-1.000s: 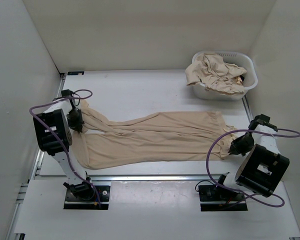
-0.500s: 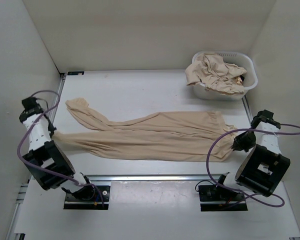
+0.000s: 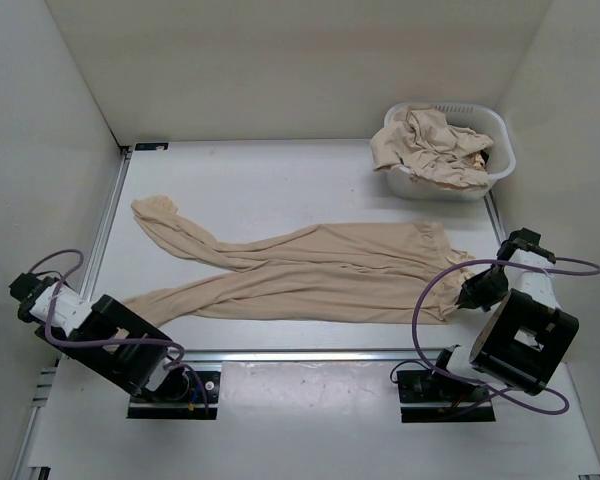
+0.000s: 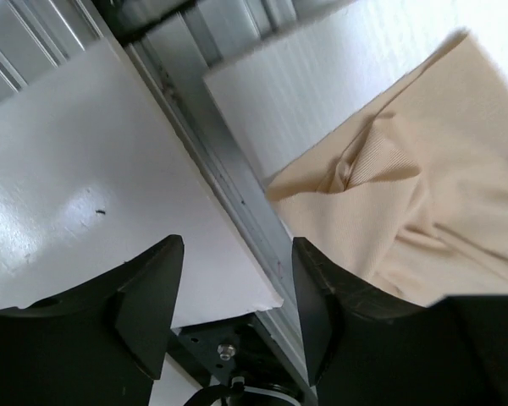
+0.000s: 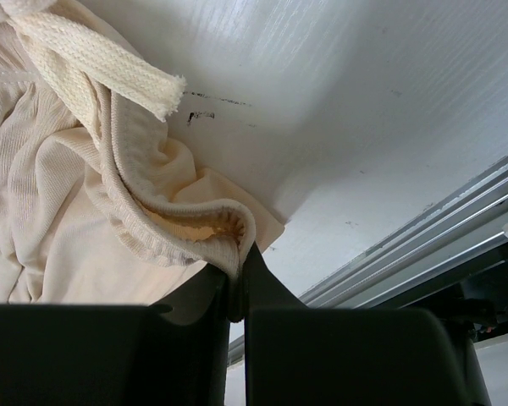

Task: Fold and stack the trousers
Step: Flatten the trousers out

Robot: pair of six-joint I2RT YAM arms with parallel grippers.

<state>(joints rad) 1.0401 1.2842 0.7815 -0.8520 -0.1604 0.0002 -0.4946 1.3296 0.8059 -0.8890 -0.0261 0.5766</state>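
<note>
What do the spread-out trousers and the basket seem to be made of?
trousers: thin beige knit cloth with a matte finish; the wrist views show fine ribs, soft wrinkles and a gathered waistband.
basket: probably white plastic, smooth and slightly glossy; its wall and rim look stiff and moulded.

The left arm and right arm look alike: boxy black joint housings, white tube links and a purple cable looping loosely along each. Their black base plates sit just on the near side of the rail. The left gripper has matte black, curved fingers. The right gripper is the same black.
</note>
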